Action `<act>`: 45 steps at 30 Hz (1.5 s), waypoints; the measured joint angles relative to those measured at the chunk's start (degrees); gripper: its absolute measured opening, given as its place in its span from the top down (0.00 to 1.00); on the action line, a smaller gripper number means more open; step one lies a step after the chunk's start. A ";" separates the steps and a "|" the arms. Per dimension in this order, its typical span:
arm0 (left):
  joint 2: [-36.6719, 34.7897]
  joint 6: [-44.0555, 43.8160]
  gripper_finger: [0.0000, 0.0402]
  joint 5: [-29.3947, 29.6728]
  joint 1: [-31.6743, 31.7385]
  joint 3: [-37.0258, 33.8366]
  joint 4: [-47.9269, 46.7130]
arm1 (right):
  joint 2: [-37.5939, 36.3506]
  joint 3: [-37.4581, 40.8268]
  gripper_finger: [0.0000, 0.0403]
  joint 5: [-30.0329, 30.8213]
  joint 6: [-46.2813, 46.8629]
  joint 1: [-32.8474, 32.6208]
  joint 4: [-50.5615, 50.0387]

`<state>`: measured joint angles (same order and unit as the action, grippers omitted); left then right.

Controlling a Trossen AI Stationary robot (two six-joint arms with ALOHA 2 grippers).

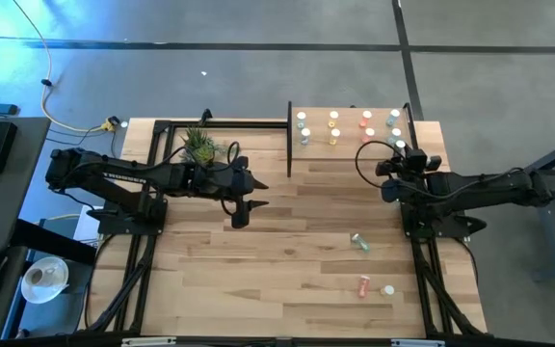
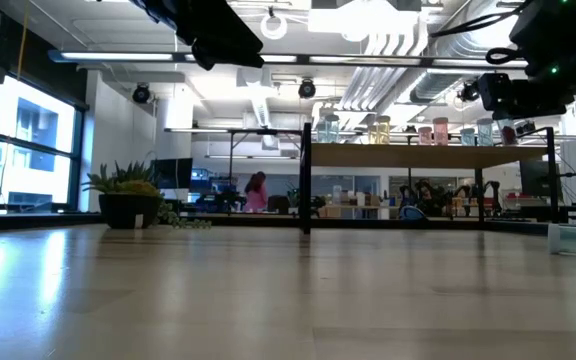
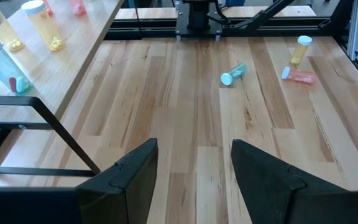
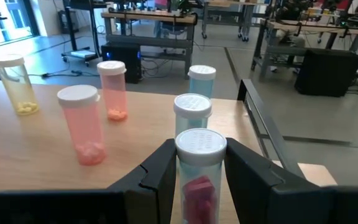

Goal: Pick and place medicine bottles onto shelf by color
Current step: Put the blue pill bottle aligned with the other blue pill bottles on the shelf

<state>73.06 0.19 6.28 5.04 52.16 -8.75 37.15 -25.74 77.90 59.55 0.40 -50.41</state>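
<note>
Right gripper (image 4: 199,180) clamps teal bottle (image 4: 200,171) upright over shelf (image 1: 350,154) near corner, beside matching teal bottles, for colour grouping. Left gripper (image 3: 194,171) unclenched, empty, waits beside shelf. Three bottles remain on table (image 1: 287,260).

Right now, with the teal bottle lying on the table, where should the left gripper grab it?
Grip the teal bottle across the middle of its body, coming straight down: it lies on its side, alone, so its round sides are open. The left gripper is open; the right gripper holds another bottle.
</note>
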 joint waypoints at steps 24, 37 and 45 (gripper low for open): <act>0.00 0.00 0.52 0.04 0.00 0.00 0.00 | -0.01 -0.02 0.72 -1.13 -0.61 0.38 0.51; 0.00 0.02 0.52 0.06 0.00 0.00 0.00 | 0.04 0.02 0.72 -0.45 -1.68 0.38 5.33; 0.00 0.02 0.52 0.07 0.00 0.00 0.00 | 0.37 0.04 0.72 -0.50 -3.48 1.93 5.21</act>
<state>73.06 0.21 6.35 5.05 52.16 -8.75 37.53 -25.69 77.40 56.07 2.32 -45.20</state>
